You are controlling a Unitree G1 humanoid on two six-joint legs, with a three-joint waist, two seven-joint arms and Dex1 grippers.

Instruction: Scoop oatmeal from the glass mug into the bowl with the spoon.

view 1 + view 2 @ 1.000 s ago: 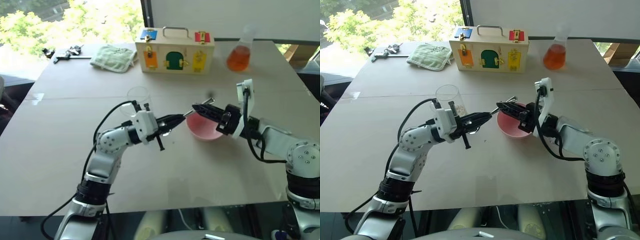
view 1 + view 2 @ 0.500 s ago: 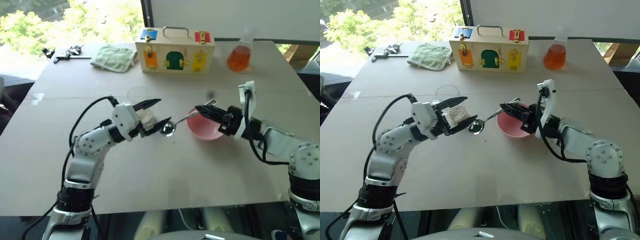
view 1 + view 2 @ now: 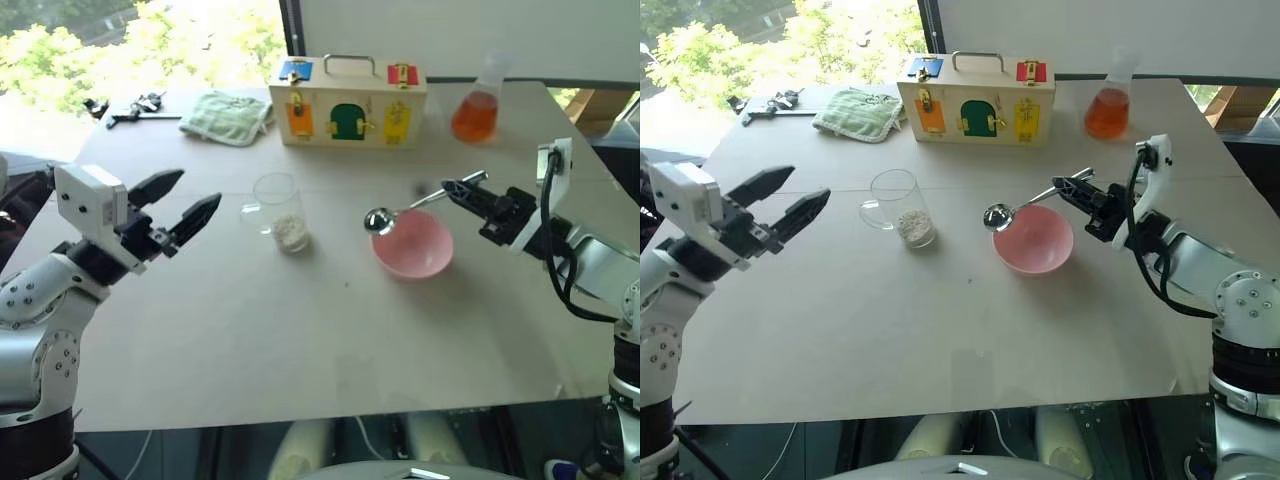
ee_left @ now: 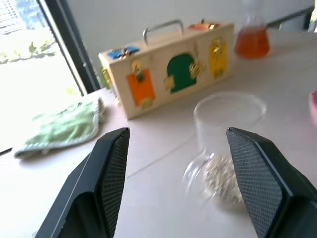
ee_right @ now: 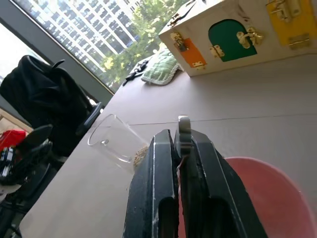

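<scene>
The pale pink bowl (image 3: 1033, 240) sits on the light surface (image 3: 940, 330) and serves as the reference here. Just to its left, standing apart from it, is the glass mug (image 3: 899, 207), upright, with a small heap of oatmeal (image 3: 910, 225) at its bottom and its handle on the side away from the bowl. The bowl looks bare inside.

The right end effector (image 3: 1065, 187) hovers at the bowl's right rim, pointing left, its two black fingers pressed together on the handle of the spoon (image 3: 1025, 202). The spoon's handle slants down from the fingers across the bowl's far edge, and its small shiny scoop hangs over the bowl's left rim, between bowl and mug. In the right wrist view the handle end pokes up between the closed fingers (image 5: 158, 183).

The left end effector (image 3: 795, 197) is well to the left of the bowl, beyond the mug, with its fingers spread wide and nothing between them; it points toward the mug.

Behind the bowl stands a wooden latch box (image 3: 978, 97) with coloured doors and a metal handle. To the box's right is a flask of orange liquid (image 3: 1107, 108), to its left a folded green cloth (image 3: 858, 110).
</scene>
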